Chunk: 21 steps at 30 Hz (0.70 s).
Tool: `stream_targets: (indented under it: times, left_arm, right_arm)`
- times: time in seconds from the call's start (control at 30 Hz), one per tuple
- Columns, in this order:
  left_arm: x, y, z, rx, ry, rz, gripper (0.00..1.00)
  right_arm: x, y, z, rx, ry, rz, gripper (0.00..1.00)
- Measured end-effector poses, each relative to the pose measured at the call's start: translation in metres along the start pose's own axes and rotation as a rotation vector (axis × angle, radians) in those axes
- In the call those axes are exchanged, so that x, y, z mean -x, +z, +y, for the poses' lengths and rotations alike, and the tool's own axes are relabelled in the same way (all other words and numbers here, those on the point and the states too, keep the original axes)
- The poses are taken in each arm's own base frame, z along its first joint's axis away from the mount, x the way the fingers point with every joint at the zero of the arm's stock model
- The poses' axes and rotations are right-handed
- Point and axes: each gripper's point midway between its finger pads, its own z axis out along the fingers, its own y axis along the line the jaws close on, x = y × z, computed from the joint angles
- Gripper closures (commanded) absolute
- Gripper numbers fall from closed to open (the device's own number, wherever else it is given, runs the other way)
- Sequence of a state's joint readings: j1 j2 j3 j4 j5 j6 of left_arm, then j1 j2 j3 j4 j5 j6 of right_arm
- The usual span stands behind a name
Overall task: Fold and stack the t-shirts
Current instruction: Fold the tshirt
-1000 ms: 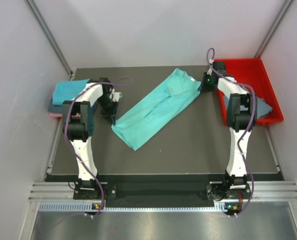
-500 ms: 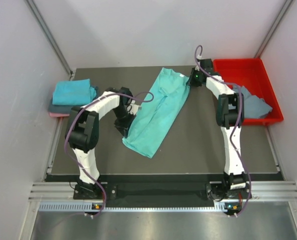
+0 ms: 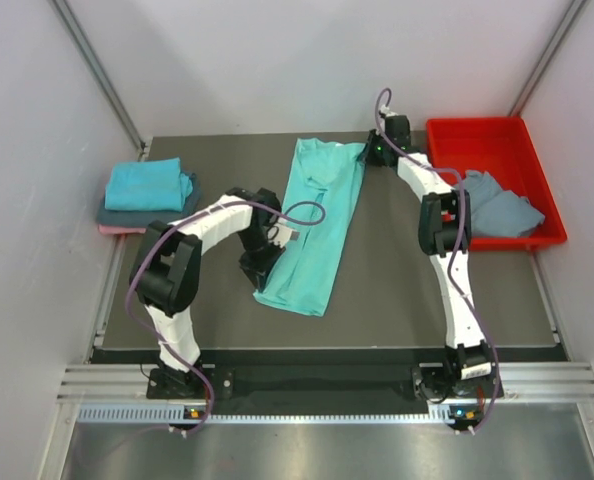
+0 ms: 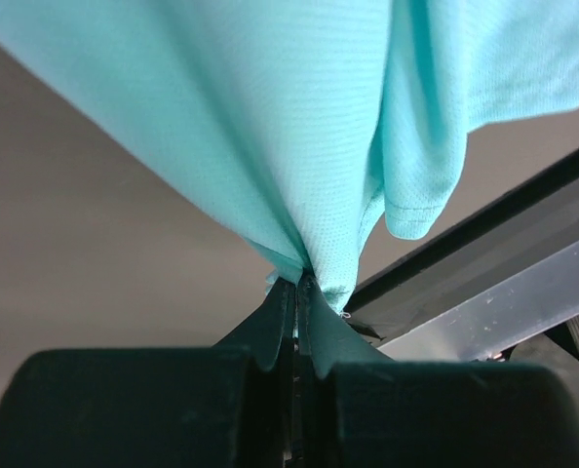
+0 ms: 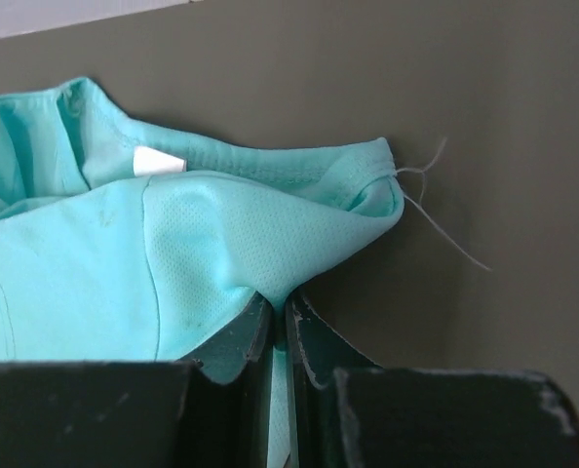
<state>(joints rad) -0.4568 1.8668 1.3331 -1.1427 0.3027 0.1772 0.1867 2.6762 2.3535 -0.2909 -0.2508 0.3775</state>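
1. My left gripper (image 4: 297,285) is pinched tight on a gathered bit of the turquoise t-shirt (image 3: 319,215). The cloth fans out straight ahead of my fingertips, lifted a little off the table (image 3: 397,290) right at the grip.
2. My right gripper (image 5: 278,304) is likewise clamped on the same shirt at its collar end. The white tag (image 5: 159,161) sits ahead and to the left of my tips.
3. The shirt lies as a long narrow band drawn out between my two grippers, and that is the relation that matters.
   - Its long axis runs from my left gripper at the near hem to my right gripper at the far end.
   - The far end leans slightly toward my right side.
4. From my left gripper the whole length lies ahead and a touch to the right. From my right gripper it lies back toward my bases and a touch to the left.
5. I judge the next move to be a release of both held ends. For that, both ends must stay in line so the band doesn't skew.
6. The folded stack (image 3: 145,188) sits off to the left of my left gripper, well apart, so my left arm is the nearer one for stacking.
7. The slate grey-blue t-shirt (image 3: 502,205), in the red tray (image 3: 477,124), lies to the right of my right gripper.
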Motion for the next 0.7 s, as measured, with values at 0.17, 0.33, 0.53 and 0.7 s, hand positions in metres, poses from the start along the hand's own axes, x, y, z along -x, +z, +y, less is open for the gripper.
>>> stream_targets:
  times: [0.17,0.33,0.53,0.7]
  left_arm:
    - [-0.001,0.006,-0.020,-0.015,0.064,0.019,1.00]
    - [0.001,0.008,-0.033,-0.015,0.108,0.026,1.00]
    - [0.008,0.005,-0.031,0.033,0.110,0.012,0.96]
    - [0.021,-0.007,-0.019,0.096,0.101,-0.030,0.52]
  right_arm:
    - [0.004,0.009,0.016,0.027,-0.005,-0.033,0.91]
    - [0.005,0.015,0.028,0.061,-0.004,-0.055,0.75]
    - [0.002,0.000,0.033,0.107,0.022,-0.021,0.34]
    - [0.007,-0.061,0.033,0.090,0.053,0.052,0.28]
